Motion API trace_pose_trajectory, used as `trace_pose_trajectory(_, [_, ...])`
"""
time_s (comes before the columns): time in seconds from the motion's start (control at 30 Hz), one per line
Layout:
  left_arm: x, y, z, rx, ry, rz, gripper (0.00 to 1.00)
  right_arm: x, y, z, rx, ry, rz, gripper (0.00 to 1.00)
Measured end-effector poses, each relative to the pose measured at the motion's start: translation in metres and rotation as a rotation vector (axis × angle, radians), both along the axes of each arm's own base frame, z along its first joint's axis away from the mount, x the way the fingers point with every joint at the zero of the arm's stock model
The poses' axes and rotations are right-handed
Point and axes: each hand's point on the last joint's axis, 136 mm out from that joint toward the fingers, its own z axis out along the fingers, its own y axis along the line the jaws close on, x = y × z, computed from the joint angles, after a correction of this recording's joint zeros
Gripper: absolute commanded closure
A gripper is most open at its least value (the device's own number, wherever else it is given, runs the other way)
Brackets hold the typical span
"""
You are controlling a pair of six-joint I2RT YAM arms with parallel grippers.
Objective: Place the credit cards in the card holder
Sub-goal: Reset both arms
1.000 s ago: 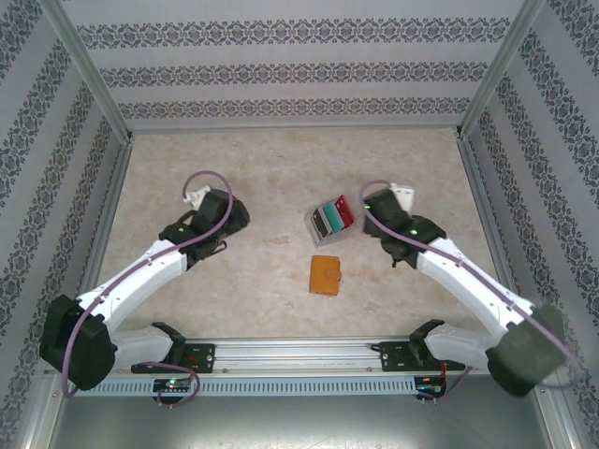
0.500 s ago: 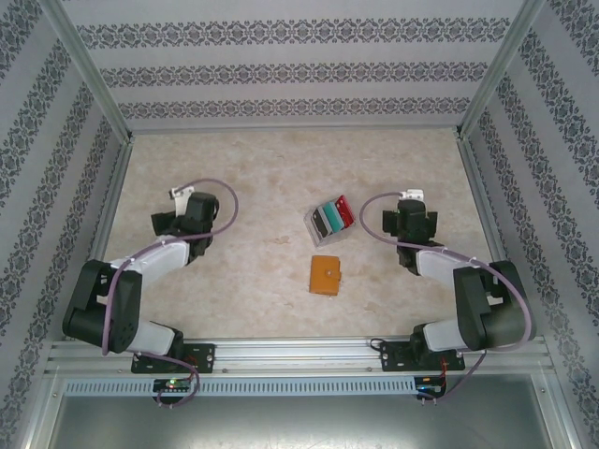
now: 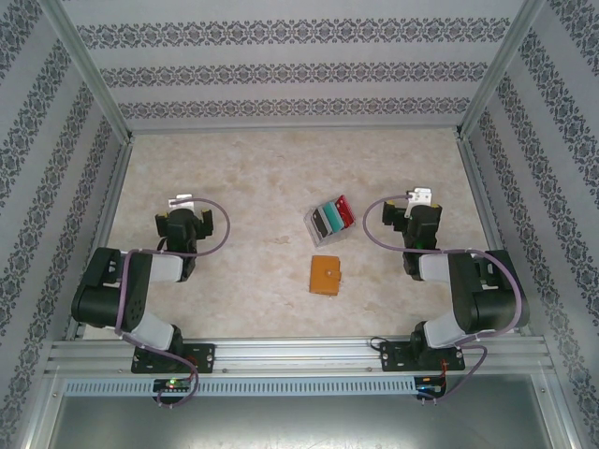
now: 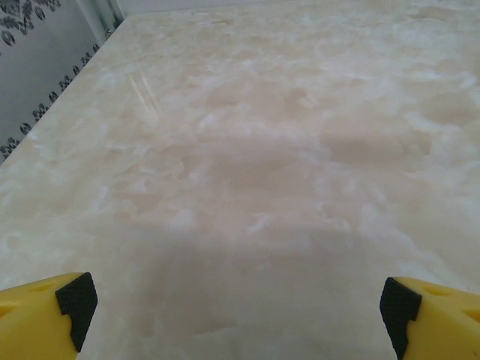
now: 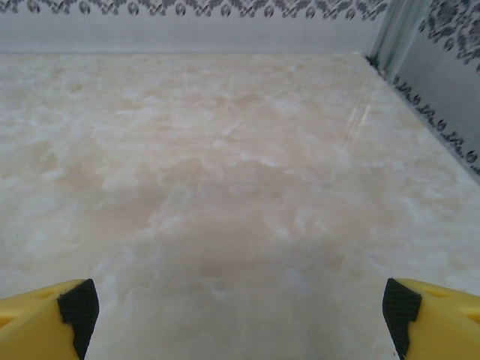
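Note:
The credit cards (image 3: 330,218) stand in a clear plastic box on the marble table, red, teal, black and grey-white, just right of the middle. The card holder (image 3: 326,275), a small orange-tan wallet, lies flat just nearer than them, apart from the cards. My left gripper (image 3: 180,211) hangs far to their left with its arm folded back; its yellow fingers (image 4: 45,316) stand wide apart over bare table, so it (image 4: 236,311) is open and empty. My right gripper (image 3: 419,210) hangs to the right of the cards, likewise open (image 5: 240,311) with nothing between its fingers (image 5: 439,319).
Patterned walls with aluminium posts (image 3: 94,79) enclose the table on three sides. A metal rail (image 3: 299,354) carries both arm bases at the near edge. The right wall (image 5: 450,112) stands close beside the right gripper, the left wall (image 4: 37,75) close beside the left one.
Both arms have folded back toward their bases. The left gripper moved left and the right gripper moved right, away from the cards. Cards and holder have not moved.

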Motion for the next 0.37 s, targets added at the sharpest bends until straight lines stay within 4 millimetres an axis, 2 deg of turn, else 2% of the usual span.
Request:
trace_pose_trajectory(0.1, [0.0002, 0.0027, -0.0026, -0.021, -0.007, -0.01, 0.01, 0.0005, -0.0041, 0.0037, -0.004, -0.017, -0.024, 0.02])
trace_pose_trajectory(0.37, [0.0045, -0.006, 0.0016, -0.047, -0.03, -0.055, 0.01, 0.0006, -0.0076, 0.0061, -0.004, -0.028, -0.047, 0.02])
